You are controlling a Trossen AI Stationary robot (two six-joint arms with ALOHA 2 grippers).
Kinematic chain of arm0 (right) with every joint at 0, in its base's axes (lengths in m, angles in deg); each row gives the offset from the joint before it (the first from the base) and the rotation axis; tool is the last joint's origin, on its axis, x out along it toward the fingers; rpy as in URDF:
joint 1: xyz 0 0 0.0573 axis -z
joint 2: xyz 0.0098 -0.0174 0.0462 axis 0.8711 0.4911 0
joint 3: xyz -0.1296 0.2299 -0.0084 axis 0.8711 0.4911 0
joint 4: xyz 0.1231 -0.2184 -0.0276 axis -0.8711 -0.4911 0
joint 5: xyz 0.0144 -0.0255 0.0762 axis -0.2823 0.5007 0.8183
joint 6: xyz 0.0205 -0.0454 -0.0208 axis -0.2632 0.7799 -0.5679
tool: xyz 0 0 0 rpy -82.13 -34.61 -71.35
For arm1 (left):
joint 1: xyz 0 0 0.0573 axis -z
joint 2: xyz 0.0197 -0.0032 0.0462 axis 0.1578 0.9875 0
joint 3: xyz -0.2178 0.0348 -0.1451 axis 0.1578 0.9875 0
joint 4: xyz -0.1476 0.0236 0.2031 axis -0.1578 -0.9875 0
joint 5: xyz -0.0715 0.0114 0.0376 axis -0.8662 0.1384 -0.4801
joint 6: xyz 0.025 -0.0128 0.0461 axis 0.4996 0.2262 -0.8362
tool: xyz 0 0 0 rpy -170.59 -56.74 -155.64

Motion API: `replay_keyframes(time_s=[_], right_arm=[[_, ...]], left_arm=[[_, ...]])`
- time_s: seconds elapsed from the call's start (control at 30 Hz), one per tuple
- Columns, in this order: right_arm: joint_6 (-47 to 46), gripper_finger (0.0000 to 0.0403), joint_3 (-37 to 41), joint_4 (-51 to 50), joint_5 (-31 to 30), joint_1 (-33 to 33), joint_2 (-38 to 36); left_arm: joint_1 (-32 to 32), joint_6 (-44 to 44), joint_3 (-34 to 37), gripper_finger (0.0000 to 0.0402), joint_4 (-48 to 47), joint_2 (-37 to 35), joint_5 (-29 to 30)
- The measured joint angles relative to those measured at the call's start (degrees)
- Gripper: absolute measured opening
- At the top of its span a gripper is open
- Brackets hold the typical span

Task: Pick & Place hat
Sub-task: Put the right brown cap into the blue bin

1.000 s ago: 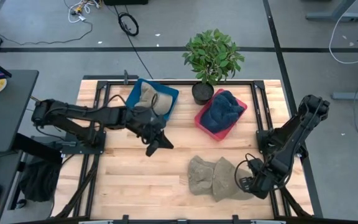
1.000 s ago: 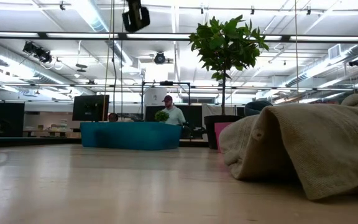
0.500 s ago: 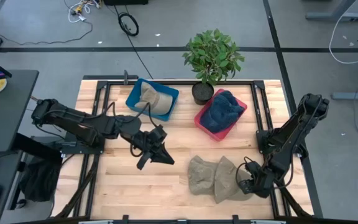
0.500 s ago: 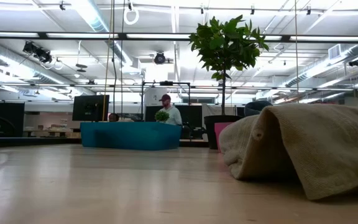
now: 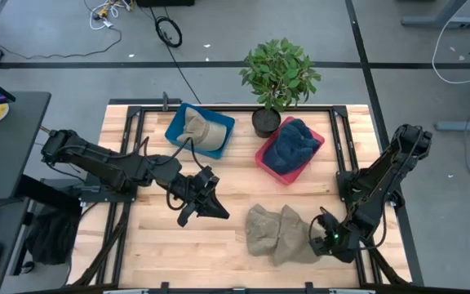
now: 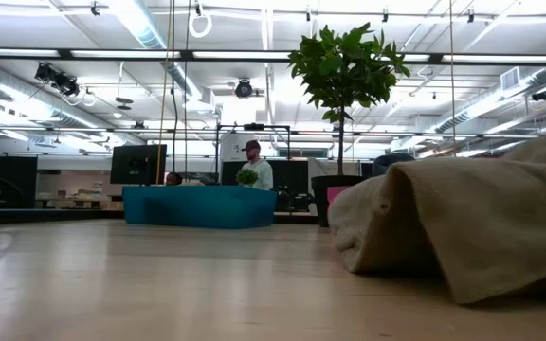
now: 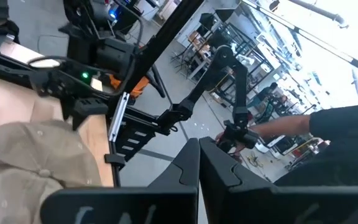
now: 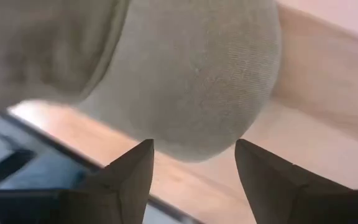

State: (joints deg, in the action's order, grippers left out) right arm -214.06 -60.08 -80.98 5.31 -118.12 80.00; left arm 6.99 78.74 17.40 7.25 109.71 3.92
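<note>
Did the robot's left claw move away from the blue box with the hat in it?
Yes. In the high view, the left gripper has left the blue bin and come toward the table's middle, nearer the tan hats on the wood.

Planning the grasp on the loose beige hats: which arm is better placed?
Right. The right gripper sits open at the edge of the beige hats, fabric between its fingers; the left gripper is shut and farther off.

Two dark jointed arms, black cables looped alongside, each claw's fingers tapering.
</note>
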Motion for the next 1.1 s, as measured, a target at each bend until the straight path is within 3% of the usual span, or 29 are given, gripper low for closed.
replay_keyframes(time_s=[0.27,0.57,0.83,1.1], right_arm=[[-1.84,0.0231,-0.20,1.71,-4.20,-0.12,-0.02],[-2.93,0.0231,1.64,4.09,-2.97,-1.98,0.40],[0.27,0.0231,1.66,5.36,-12.85,-1.95,0.71],[0.46,0.0231,1.64,9.93,-14.95,-2.10,5.63]], left_arm=[[-0.05,-1.08,0.00,0.0003,0.39,0.02,0.71],[-0.04,-1.15,0.00,0.0003,0.41,0.02,0.74],[0.02,-0.90,0.00,0.0003,0.41,0.02,0.74],[0.02,1.24,0.00,0.0003,0.48,0.02,0.74]])
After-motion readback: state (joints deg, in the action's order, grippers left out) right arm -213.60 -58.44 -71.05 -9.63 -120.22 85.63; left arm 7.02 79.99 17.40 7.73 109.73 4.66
